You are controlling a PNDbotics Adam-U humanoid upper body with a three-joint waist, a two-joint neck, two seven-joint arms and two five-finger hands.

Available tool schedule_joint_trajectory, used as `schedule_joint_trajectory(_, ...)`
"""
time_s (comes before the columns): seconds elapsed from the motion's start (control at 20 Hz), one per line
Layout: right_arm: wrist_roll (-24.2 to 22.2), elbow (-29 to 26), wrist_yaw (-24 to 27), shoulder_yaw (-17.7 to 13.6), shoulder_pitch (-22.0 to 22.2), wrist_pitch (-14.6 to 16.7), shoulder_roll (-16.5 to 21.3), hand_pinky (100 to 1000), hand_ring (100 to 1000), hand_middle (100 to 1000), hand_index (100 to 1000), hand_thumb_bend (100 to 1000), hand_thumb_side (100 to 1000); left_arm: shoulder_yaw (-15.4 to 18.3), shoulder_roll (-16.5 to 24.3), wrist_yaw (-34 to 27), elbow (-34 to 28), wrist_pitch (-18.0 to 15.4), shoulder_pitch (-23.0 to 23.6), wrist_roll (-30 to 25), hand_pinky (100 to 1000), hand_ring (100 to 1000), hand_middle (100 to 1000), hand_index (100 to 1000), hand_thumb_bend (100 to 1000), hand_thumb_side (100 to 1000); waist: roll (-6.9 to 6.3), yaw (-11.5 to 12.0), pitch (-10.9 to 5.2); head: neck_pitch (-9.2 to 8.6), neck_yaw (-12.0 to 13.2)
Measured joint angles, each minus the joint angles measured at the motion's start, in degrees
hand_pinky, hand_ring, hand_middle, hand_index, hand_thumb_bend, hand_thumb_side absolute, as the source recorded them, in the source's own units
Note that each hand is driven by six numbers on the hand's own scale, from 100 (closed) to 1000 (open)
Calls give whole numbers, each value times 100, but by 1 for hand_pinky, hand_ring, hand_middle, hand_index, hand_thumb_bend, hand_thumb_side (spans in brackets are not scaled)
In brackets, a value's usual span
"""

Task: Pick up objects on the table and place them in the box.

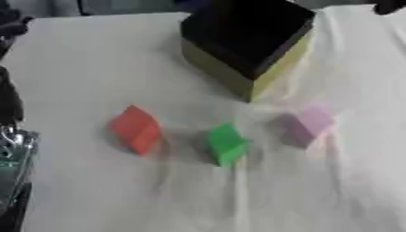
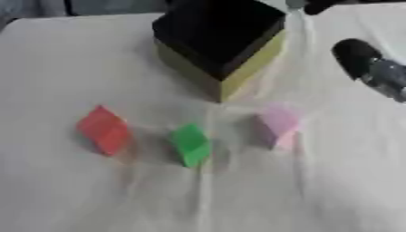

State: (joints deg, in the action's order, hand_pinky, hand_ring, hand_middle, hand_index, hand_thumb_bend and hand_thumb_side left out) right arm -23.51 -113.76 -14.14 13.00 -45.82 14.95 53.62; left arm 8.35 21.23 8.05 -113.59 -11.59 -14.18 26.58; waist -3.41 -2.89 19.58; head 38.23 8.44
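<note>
1. A white cloth-covered table (image 1: 95,68) fills both views, its surface creased toward the near edge.
2. The box (image 1: 246,41) stands at the far middle of the table, turned so that one corner points toward the robot. Its walls are yellow and its top looks black, probably a dark open inside, though the blur leaves that unsure.
3. Three blocks lie in a loose row nearer the robot, well apart from the box and apart from each other.
4. The red block (image 1: 136,129) is leftmost, tilted on the cloth.
5. The green block (image 1: 226,143) sits in the middle of the row, slightly nearer the robot than the other two.
6. The pink block (image 1: 309,123) is rightmost.
7. The right hand (image 2: 373,68) shows at the right edge of the right eye view, a dark rounded shape with a grey part, above the table and clear of every block. I cannot tell how its fingers are set.
8. The left arm (image 1: 12,149) shows along the left edge of the left eye view, dark with a shiny joint; no hand can be made out there.
</note>
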Motion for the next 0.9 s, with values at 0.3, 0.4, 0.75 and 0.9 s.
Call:
schedule_joint_trajectory(0.3,275,0,-114,-169,48,40,-11,823,888,823,861,100,890,1,0,0,0,-1,-2,7,676,709,715,690,103,878,0,1,0,1,4)
schedule_joint_trajectory(0.4,313,0,-135,-174,52,50,-11,823,889,823,861,100,893,1,0,0,0,-1,-2,7,676,709,715,690,102,879,-1,1,0,1,9)
schedule_joint_trajectory(0.75,239,0,-139,-110,44,26,-11,826,893,825,862,100,918,1,0,0,0,-1,-2,7,675,709,715,689,100,881,-1,6,3,1,20)
schedule_joint_trajectory(0.9,13,0,-136,56,-25,-15,-11,831,900,837,878,100,911,1,0,0,0,0,-2,6,676,709,715,689,100,882,0,13,11,1,19)
